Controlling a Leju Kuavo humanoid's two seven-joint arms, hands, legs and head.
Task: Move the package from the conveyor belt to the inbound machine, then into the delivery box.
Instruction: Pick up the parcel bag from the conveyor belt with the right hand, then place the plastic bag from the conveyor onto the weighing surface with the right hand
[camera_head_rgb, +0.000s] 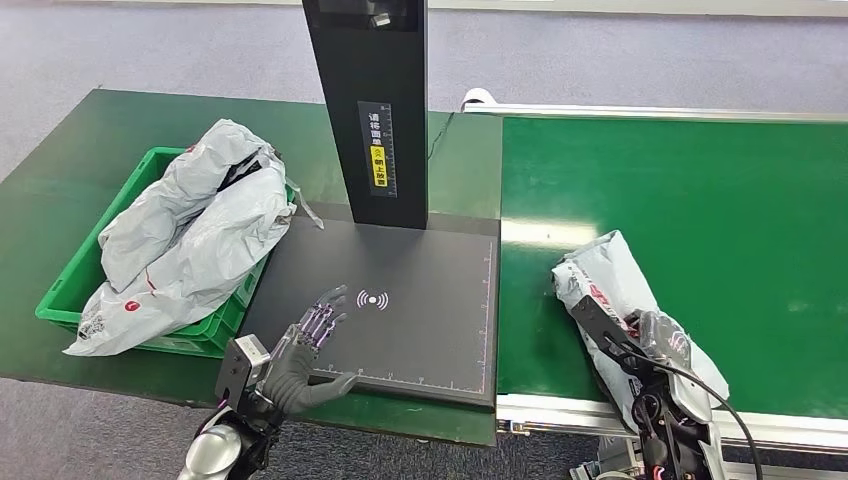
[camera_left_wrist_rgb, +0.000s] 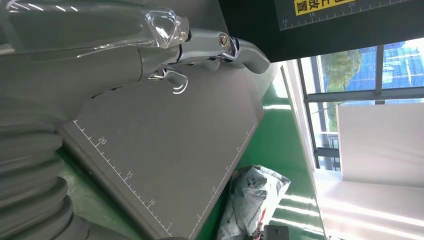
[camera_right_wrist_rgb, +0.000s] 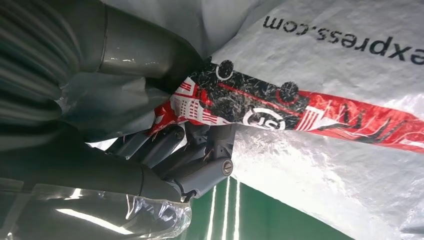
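Observation:
A grey plastic package (camera_head_rgb: 610, 275) with red and black print lies on the green conveyor belt (camera_head_rgb: 700, 200), near its front left corner. My right hand (camera_head_rgb: 628, 345) grips its middle; in the right wrist view the thumb lies over the printed band (camera_right_wrist_rgb: 260, 112) and the fingers (camera_right_wrist_rgb: 200, 155) curl beneath the bag. My left hand (camera_head_rgb: 305, 350) hovers open over the front of the inbound machine's black platform (camera_head_rgb: 430, 320), fingers spread and holding nothing. The left wrist view shows that hand (camera_left_wrist_rgb: 150, 55) above the platform (camera_left_wrist_rgb: 165, 150), with the package (camera_left_wrist_rgb: 252, 200) beyond it.
The machine's black column (camera_head_rgb: 370, 110) rises at the back of the platform. A green delivery box (camera_head_rgb: 70, 285) stands left of the platform, heaped with grey packages (camera_head_rgb: 190, 230). Grey floor lies beyond the table's front edge.

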